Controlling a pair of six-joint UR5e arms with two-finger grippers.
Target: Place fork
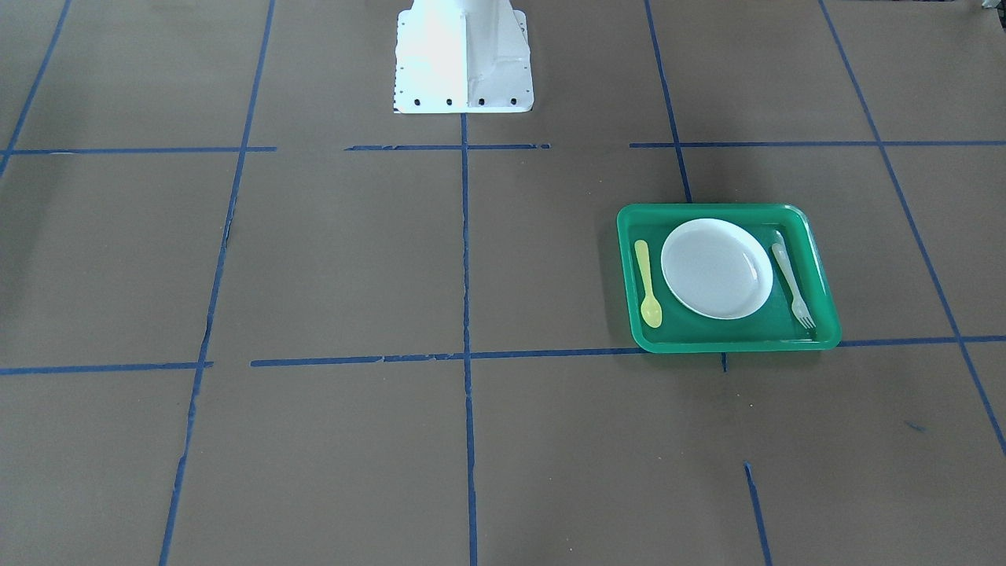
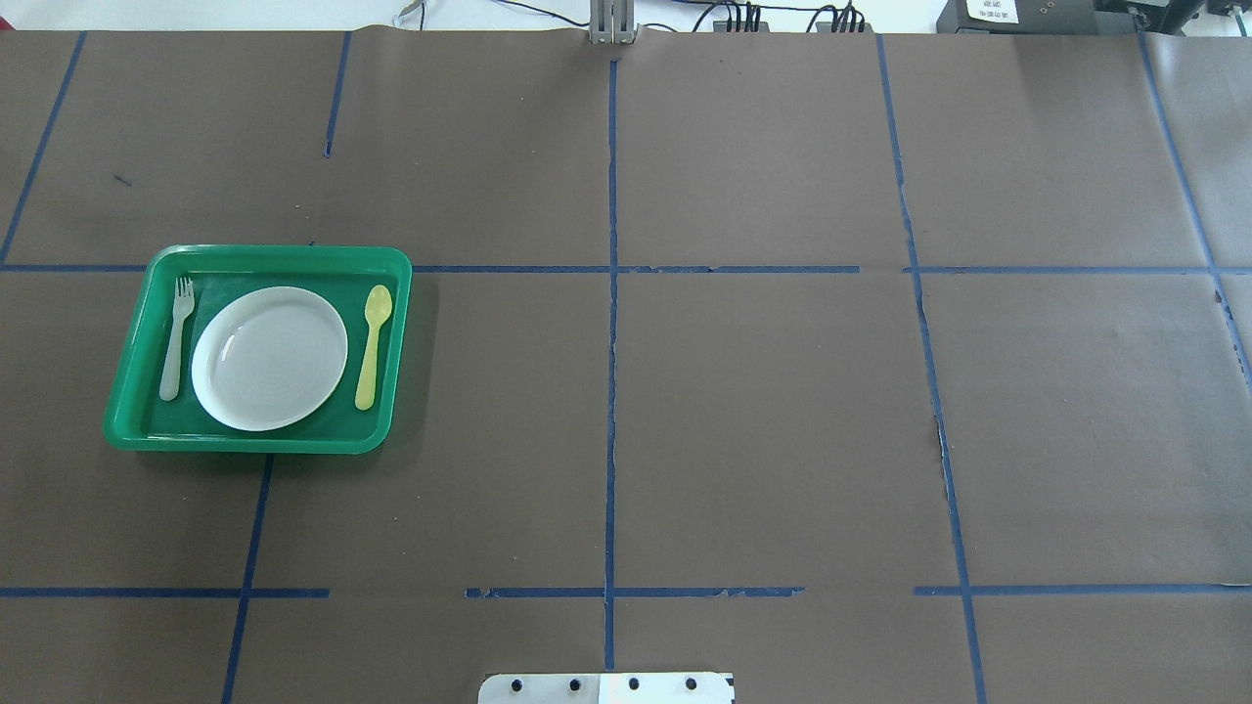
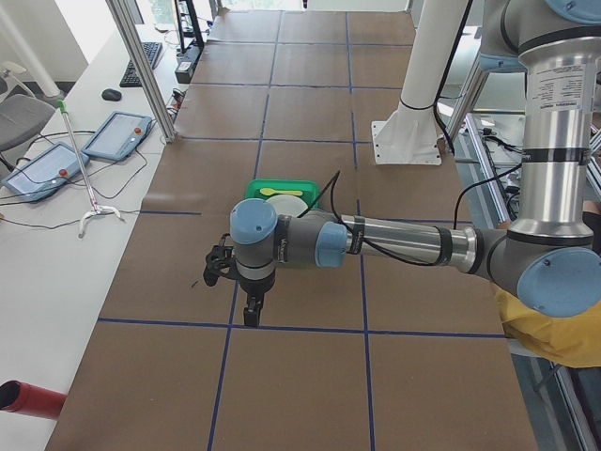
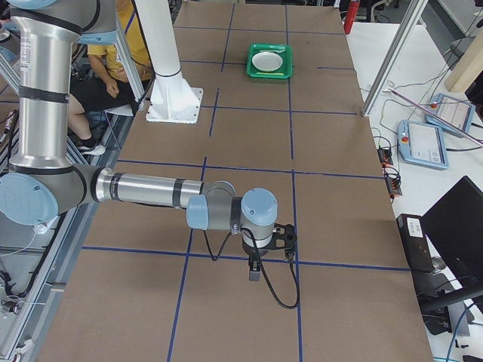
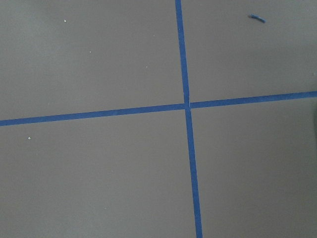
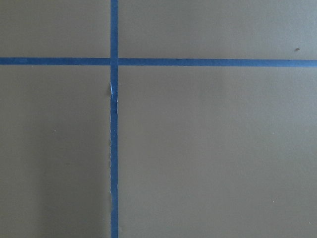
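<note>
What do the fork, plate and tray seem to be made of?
The fork: likely plastic, translucent whitish, faintly tinted by the green beneath it. The plate: white and glossy, with a glint near its rim; plastic or glazed ceramic, cannot tell. The tray: green, with a smooth moulded rim and rounded corners, probably plastic.

The left arm [image 3: 394, 242] hides the fork [image 2: 177, 337] and most of the green tray [image 3: 299, 183] from the left-end camera, and the left gripper [image 3: 252, 315] and right gripper [image 4: 254, 271] are empty but too small to judge as open or closed.
</note>
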